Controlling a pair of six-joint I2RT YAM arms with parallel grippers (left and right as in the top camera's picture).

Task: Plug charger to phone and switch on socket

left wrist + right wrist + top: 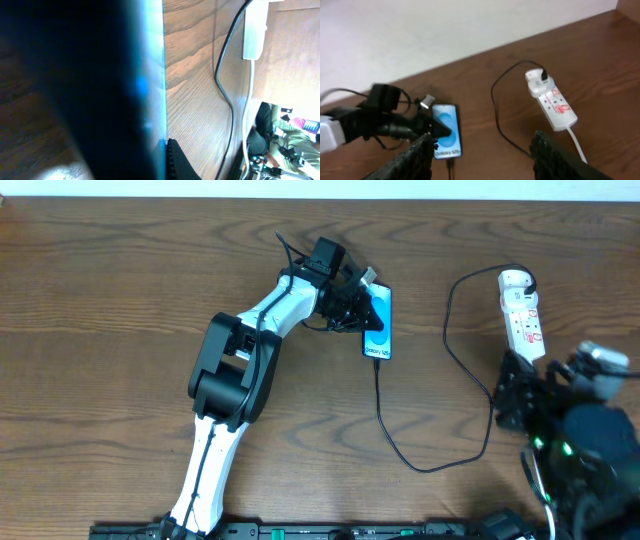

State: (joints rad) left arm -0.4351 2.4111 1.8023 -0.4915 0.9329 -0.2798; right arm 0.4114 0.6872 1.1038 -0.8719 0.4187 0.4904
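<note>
The phone (380,340) is held up off the wooden table with its blue screen lit, and shows in the right wrist view (449,120). My left gripper (362,312) is shut on its upper part, the fingers on either side of the lit edge (150,75). The charger cable (430,468) runs from the phone's bottom end in a loop to the far end of the socket (522,315). My right gripper (510,395) is open and empty, high above the table. The switch state is not readable.
The charger's white adapter (536,79) sits plugged in the strip's far end. The strip's white cord (577,142) trails toward my right arm. The cable loop (495,107) lies on the table between phone and strip.
</note>
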